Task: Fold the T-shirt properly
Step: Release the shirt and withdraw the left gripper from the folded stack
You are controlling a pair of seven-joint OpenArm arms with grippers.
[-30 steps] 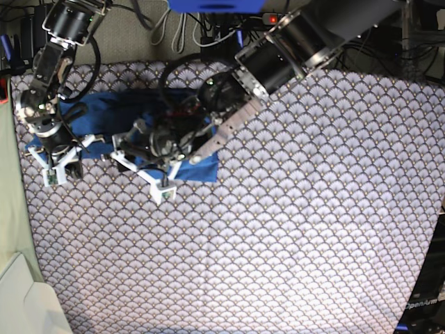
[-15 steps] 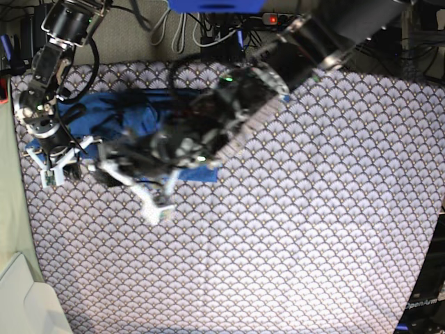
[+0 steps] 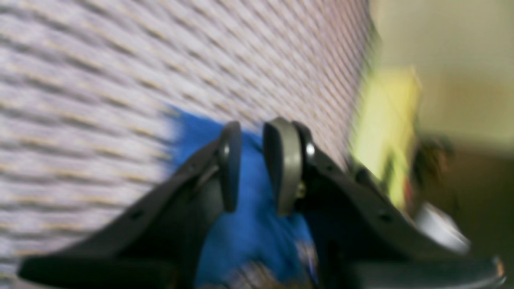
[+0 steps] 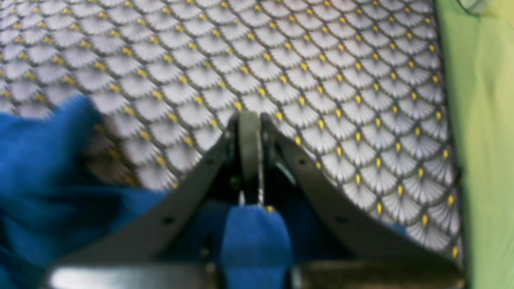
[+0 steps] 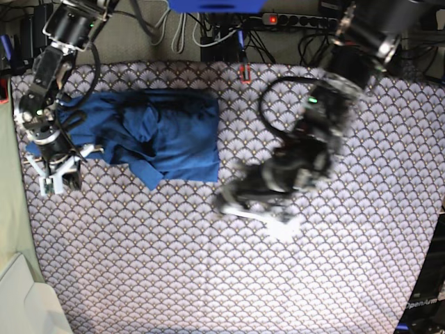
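- Bunched blue cloth is lying at the far left of the patterned tablecloth [image 5: 292, 278]: the T-shirt [image 5: 174, 136] is sitting in a loose, creased heap with a tail of fabric trailing toward the near edge. It is not yet folded flat.
- The right gripper [image 5: 59, 174] is sitting at the shirt's left edge, and its wrist view is showing the fingers [image 4: 249, 136] pressed fully together. Blue fabric is lying under their base, but I cannot tell whether any of it is being pinched.
- The left gripper [image 5: 261, 216] is showing as a blur over bare tablecloth, apart from the shirt in the base view.
- Its own camera is showing its fingers [image 3: 283, 164] standing with only a narrow gap and blue cloth behind them. They are not gripping fabric, just nearing each other.
- Judging from this, the step in hand is spreading the heap before any fold.
- Doing it well is likely meaning taking one layer only, at a hem or shoulder corner, and checking the pinch before pulling.
- Both arms should be drawing apart low and evenly, so the thin knit is sliding flat rather than twisting or dragging the tablecloth.
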